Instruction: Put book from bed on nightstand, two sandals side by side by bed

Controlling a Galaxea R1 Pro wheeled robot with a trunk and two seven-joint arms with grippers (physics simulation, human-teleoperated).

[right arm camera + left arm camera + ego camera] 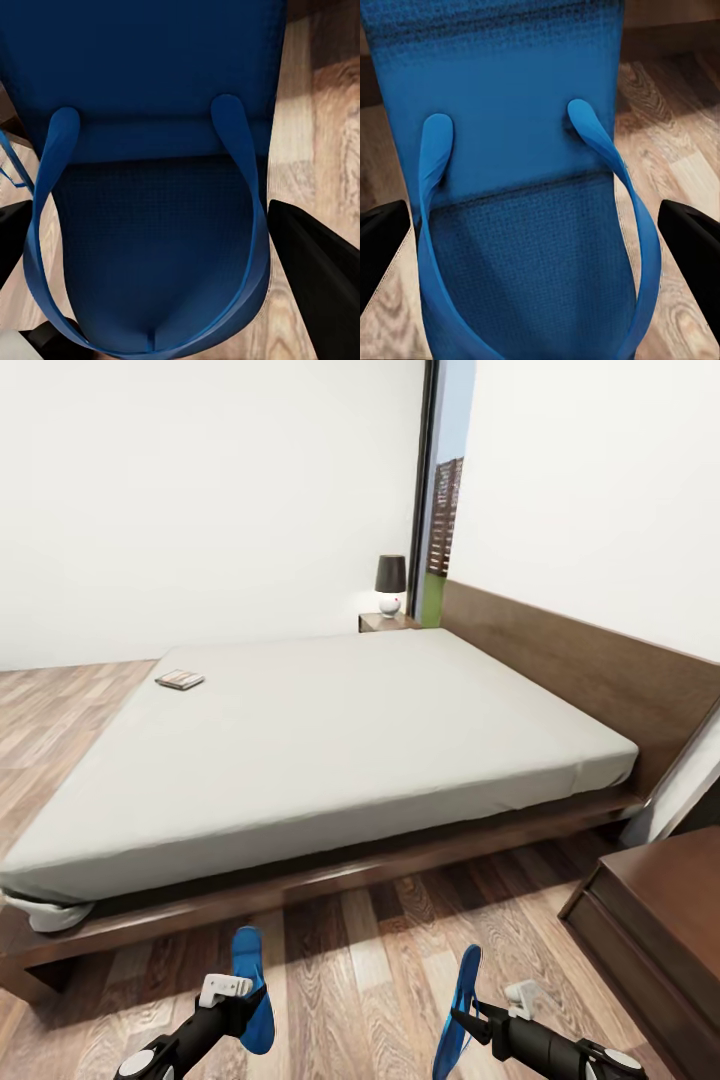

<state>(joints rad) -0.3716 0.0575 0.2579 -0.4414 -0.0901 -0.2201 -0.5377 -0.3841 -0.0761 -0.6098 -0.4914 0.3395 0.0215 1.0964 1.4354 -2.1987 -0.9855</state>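
- The bed (330, 740) lies across the room ahead of me, pale mattress on a dark frame, headboard against the wall on my right.
- The wood floor (380, 950) runs between the bed's near side and me.
- A dark cabinet (665, 920) stands at my right, near the bed's head corner.
- The nightstand (385, 622) sits beyond the bed's far side, by the headboard, with a lamp (390, 584) on top.
- My left sandal (252, 990) hangs over the floor just short of the bed frame, toe pointing away from the bed; in the left wrist view its strapped face (521, 225) lies between my two dark fingers (382, 244).
- My right sandal (460, 1010) is tipped on edge over the floor, well apart from the other.
- The book (180, 679) lies flat on the mattress, at the far corner toward the foot.
- My left claw (240, 1000) is clamped on the left sandal.
- My right claw (475, 1020) is clamped on the right sandal, a finger (319, 285) on each side.
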